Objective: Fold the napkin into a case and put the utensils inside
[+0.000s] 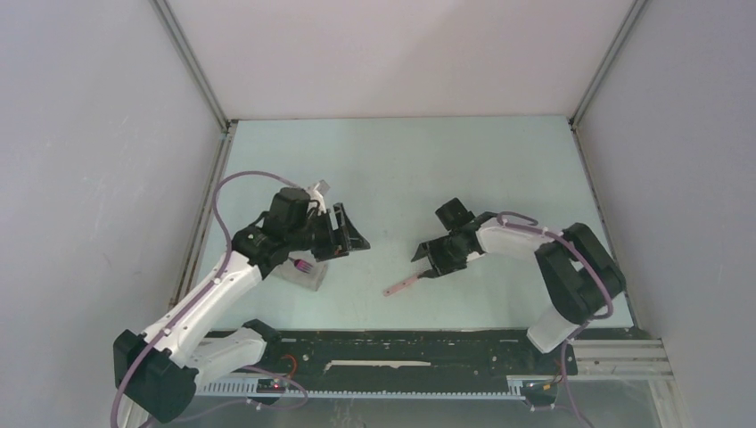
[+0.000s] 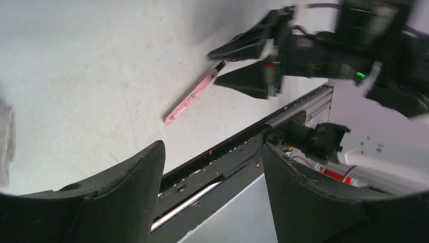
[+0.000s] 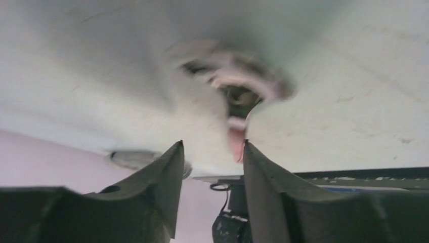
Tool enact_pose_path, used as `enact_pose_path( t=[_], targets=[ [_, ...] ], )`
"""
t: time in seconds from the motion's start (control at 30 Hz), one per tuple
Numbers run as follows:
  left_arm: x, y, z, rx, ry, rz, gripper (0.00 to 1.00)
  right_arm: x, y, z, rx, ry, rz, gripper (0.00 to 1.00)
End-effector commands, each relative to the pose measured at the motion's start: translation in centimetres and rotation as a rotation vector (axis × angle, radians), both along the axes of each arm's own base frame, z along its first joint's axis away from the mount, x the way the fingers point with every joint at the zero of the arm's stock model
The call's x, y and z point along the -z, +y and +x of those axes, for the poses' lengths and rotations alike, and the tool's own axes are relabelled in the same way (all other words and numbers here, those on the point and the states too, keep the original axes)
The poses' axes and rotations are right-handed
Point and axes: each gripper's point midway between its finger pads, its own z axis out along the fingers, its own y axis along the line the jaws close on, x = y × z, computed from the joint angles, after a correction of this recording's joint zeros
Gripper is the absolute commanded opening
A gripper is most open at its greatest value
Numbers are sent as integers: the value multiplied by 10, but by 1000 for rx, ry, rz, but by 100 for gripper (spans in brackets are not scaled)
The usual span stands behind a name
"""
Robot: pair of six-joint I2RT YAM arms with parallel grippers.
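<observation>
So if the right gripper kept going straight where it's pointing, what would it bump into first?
Probably the pink-handled utensil lying on the table. Its end sits right at the open fingertips of the right gripper. Depth is unclear, so it could touch the table first.

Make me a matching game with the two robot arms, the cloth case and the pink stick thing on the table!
Things:
1. left arm
2. right arm
3. cloth case
4. loose utensil

Where or how:
A. pink handle, lying flat on the table
B. jaws apart, right at the utensil's end
C. jaws wide apart, nothing between them
D. pale, tucked partly under the left arm

Pairs: 1-C, 2-B, 3-D, 4-A.
</observation>
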Motion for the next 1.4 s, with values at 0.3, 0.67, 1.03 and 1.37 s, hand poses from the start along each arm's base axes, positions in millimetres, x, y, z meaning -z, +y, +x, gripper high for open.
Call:
enact_pose_path(
  t=[0.3, 0.67, 1.03, 1.37],
  targets=[
    [53, -53, -22, -496, 660, -274, 82, -140, -93, 29, -492, -761, -415, 91],
    [91, -146, -10, -883, 982, -268, 73, -180, -177, 6, -567, -841, -745, 91],
    [135, -126, 24, -1265, 903, -118, 72, -202, -196, -16, -520, -1017, -711, 90],
    [62, -133, 71, -520, 23, 403, 80, -212, -196, -23, -500, -1098, -686, 90]
  ],
)
